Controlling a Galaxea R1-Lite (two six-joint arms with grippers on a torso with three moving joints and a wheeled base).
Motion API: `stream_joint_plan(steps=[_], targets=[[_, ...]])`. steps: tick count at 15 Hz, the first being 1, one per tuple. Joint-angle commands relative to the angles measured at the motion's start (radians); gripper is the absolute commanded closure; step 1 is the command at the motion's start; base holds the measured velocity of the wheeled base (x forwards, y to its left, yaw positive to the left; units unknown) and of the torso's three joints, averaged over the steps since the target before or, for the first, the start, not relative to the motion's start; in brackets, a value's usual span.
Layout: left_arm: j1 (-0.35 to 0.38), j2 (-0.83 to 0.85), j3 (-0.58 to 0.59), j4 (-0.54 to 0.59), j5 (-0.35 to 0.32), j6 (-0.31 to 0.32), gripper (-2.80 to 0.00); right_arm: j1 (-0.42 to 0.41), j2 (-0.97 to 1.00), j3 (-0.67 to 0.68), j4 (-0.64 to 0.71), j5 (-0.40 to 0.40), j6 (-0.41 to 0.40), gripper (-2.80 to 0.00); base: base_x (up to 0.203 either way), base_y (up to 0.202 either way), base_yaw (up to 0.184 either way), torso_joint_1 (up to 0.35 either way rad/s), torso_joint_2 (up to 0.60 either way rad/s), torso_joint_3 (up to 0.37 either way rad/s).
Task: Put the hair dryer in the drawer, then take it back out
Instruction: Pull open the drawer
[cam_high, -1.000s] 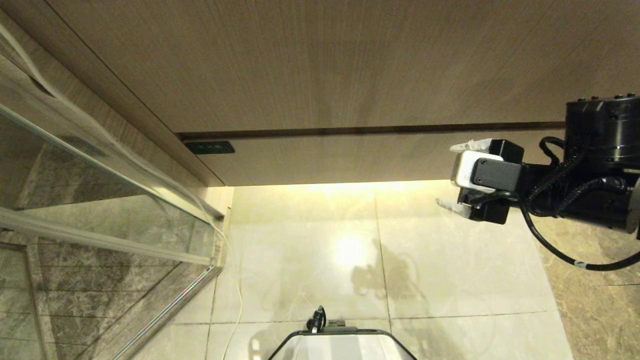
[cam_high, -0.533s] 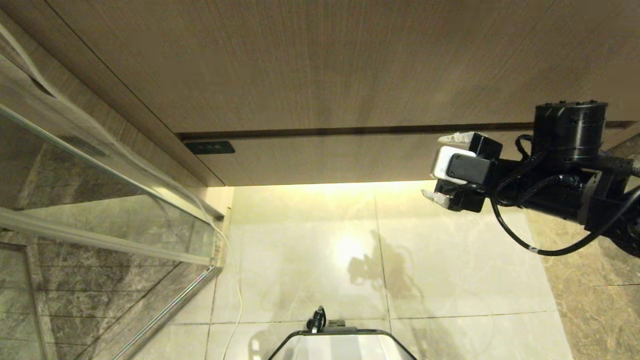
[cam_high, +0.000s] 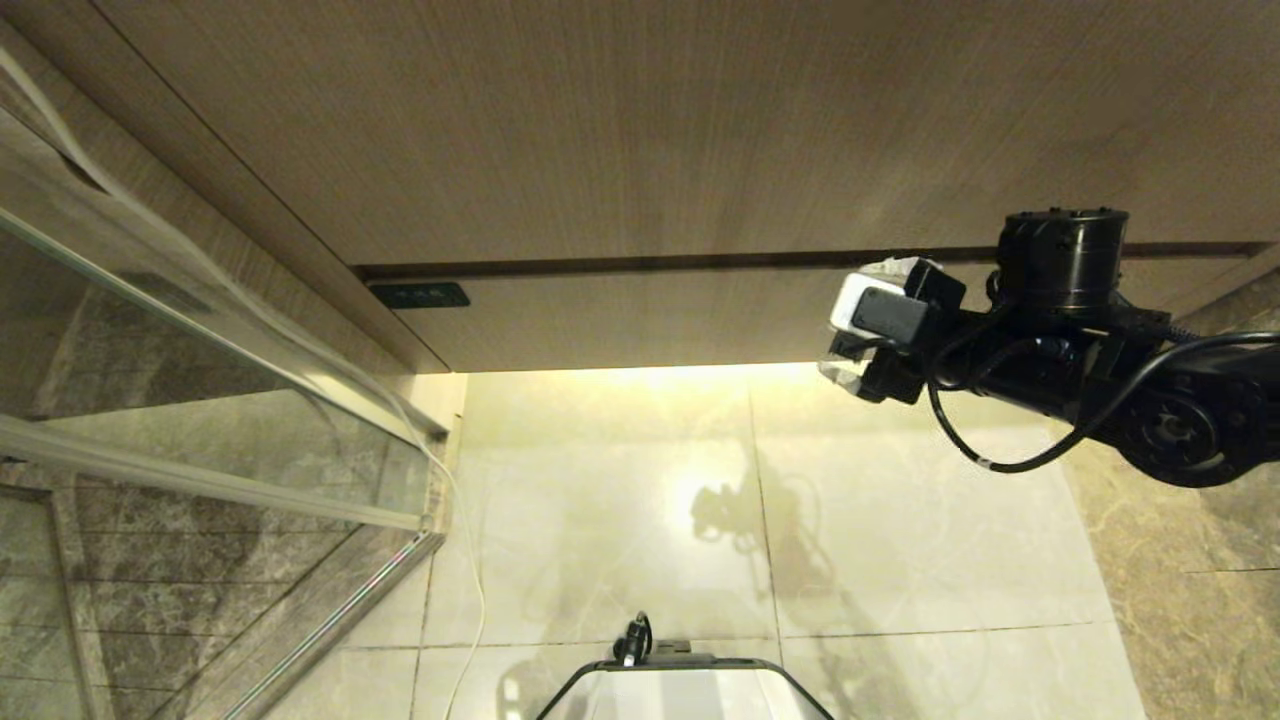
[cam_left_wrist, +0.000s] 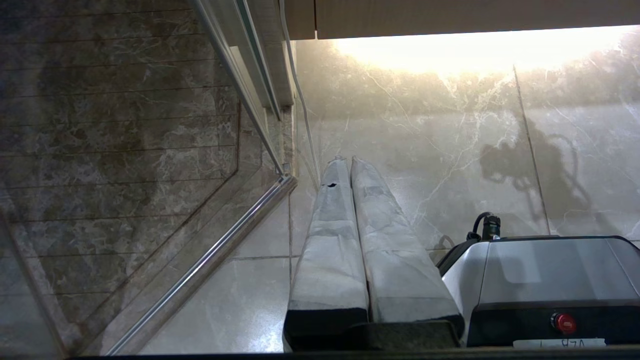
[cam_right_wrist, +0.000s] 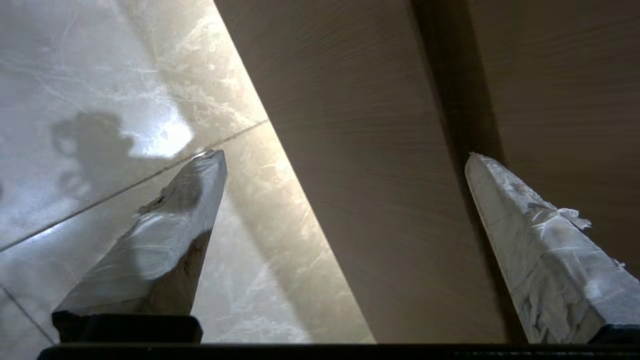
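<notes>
My right gripper is spread wide with nothing between its taped white fingers and not touching anything I can see. It is tilted about halfway down, pointing toward my left, right at the front of the wide shallow light wood-grain drawer. In the right wrist view one finger lines up with the dark gap along the drawer's top edge, the other hangs out over the glossy pale marble floor tiles. The drawer is shut flush, its long axis running left-right across the head view, with the small dark label at its left front corner. Above it is the taller plain wood-grain panel. A warm light strip glows on the tiles under the drawer's lower edge.

The hair dryer is in no view, so I can't give its place or which way it points.

My left gripper is parked low beside the grey base housing — fingers pressed together, empty. To my left stands a glass shower door with a metal frame, and a thin white cord runs down the floor beside it.
</notes>
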Motion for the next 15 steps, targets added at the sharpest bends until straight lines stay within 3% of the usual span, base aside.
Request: stream_joint_plan(steps=[1,7,10,15], targets=[[0.000,0.000,0.000,0.000,0.001,0.000,0.00,-0.003,0.022,-0.001,-0.005,0.000,0.001,-2.80,0.000,0.000,0.000,0.000,0.00,0.000],[0.000,0.000,0.000,0.000,0.001,0.000,0.00,-0.039,0.062,-0.023,-0.145,0.024,0.004,-2.80,0.000,0.000,0.000,0.000,0.00,0.000],[0.000,0.000,0.000,0.000,0.001,0.000,0.00,-0.056,0.064,-0.020,-0.170,0.160,-0.020,-2.80,0.000,0.000,0.000,0.000,0.00,0.000],[0.000,0.000,0.001,0.000,0.001,0.000,0.00,-0.128,0.064,-0.007,-0.168,0.386,-0.272,-2.80,0.000,0.000,0.000,0.000,0.00,0.000]])
